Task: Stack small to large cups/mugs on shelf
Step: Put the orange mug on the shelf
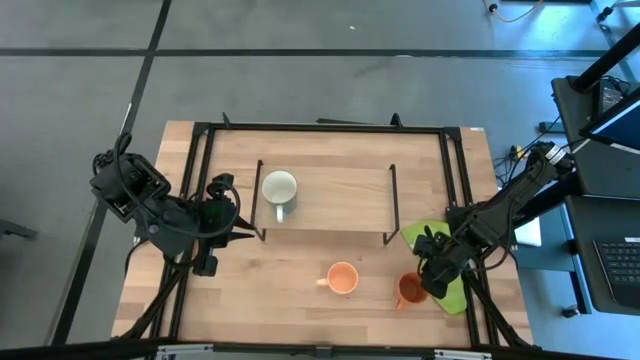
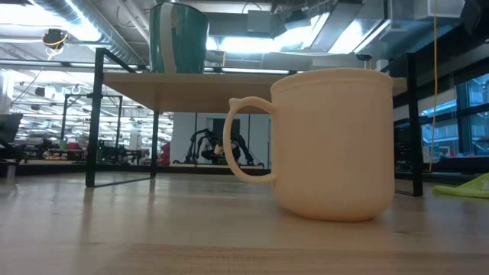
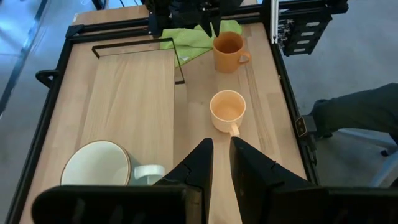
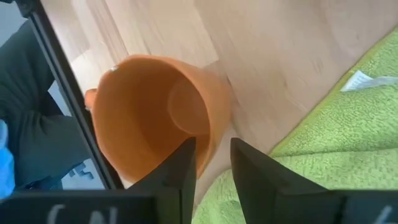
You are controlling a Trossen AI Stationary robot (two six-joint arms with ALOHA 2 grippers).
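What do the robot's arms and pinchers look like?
Both arms are black, built from chunky jointed pieces with black cables looped along them. The left gripper has two flat, dark fingers that taper to wedge tips. The right gripper has the same dark, blade-like fingers. Some light markings show on the right gripper.

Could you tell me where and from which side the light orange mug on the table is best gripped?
Probably from above, pinching the rim of the light orange mug opposite its handle. It stands upright and open, apart from the dark orange mug, and the handle points toward the left arm.
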